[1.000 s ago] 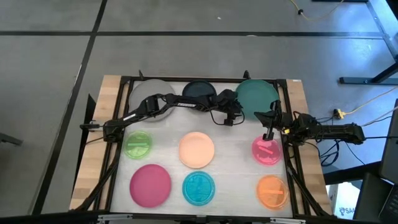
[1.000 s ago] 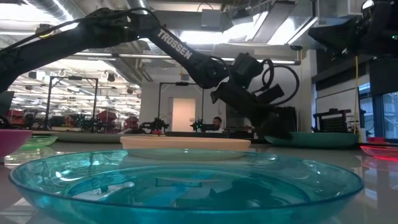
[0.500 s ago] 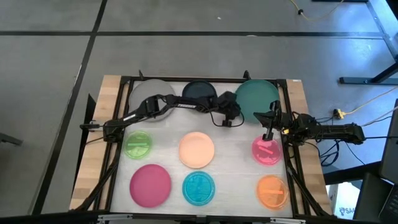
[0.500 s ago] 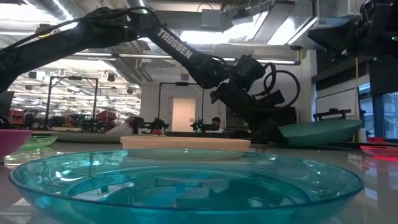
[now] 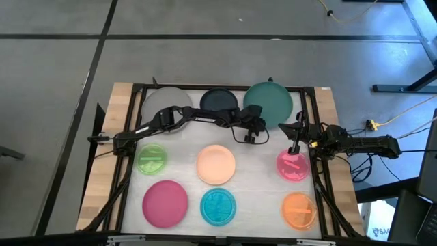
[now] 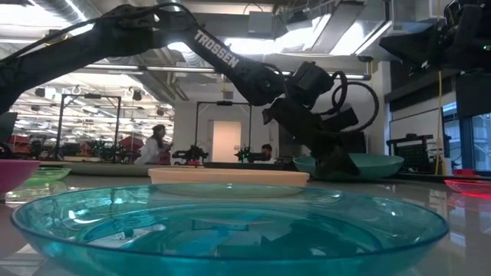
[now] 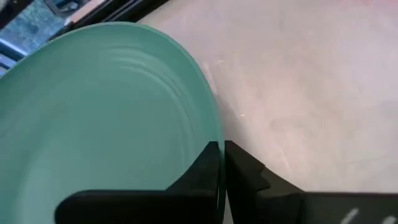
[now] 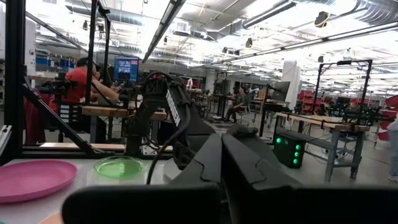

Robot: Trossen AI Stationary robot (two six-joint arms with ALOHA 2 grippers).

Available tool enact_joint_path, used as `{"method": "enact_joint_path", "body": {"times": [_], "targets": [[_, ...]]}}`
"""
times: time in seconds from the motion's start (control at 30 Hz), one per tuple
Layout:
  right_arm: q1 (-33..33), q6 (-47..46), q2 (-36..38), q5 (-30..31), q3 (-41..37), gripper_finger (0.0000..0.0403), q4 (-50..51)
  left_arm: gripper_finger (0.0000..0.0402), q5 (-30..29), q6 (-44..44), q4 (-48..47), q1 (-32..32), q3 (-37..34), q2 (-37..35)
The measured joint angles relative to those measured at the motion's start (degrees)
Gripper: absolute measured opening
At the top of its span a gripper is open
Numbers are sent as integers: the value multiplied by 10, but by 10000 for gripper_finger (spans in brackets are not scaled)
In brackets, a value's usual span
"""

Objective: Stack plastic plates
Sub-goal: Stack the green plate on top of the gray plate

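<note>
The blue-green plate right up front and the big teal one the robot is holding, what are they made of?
The cyan plate looks like clear tinted plastic: you can see through it, and lights glint on its glossy surface. The teal green plate, pinched at its rim by the left gripper, looks like solid plastic: opaque, smooth, with a soft sheen and faint moulded rings.

Clamped in the left gripper (image 7: 221, 177), the teal green plate (image 7: 106, 118) looks smooth, satiny plastic. The cyan plate (image 6: 230, 226) is glossy and translucent. Beneath the gripper, the tabletop (image 7: 311, 81) is pale and matt.

Two dark jointed arms, white TROSSEN lettering, looping black cables
</note>
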State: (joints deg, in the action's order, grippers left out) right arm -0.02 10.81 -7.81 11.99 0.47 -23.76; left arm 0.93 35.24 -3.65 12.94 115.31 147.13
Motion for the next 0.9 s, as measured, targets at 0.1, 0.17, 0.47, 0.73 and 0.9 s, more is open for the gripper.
{"method": "enact_joint_path", "body": {"times": [0.1,0.17,0.47,0.73,0.9], "targets": [[0,0,0,0,0,5,0,11,-10,0,-5,-10,-1,-5],[0,0,0,0,0,5,0,11,-15,-3,-8,-18,-1,-11],[0,0,1,-4,0,5,4,8,-13,-35,-119,-30,-2,-81],[0,0,1,-21,0,5,3,8,-82,-36,-213,-28,-22,-146],[0,0,2,-25,0,5,7,7,-116,-40,-196,-19,-123,-242]]}}
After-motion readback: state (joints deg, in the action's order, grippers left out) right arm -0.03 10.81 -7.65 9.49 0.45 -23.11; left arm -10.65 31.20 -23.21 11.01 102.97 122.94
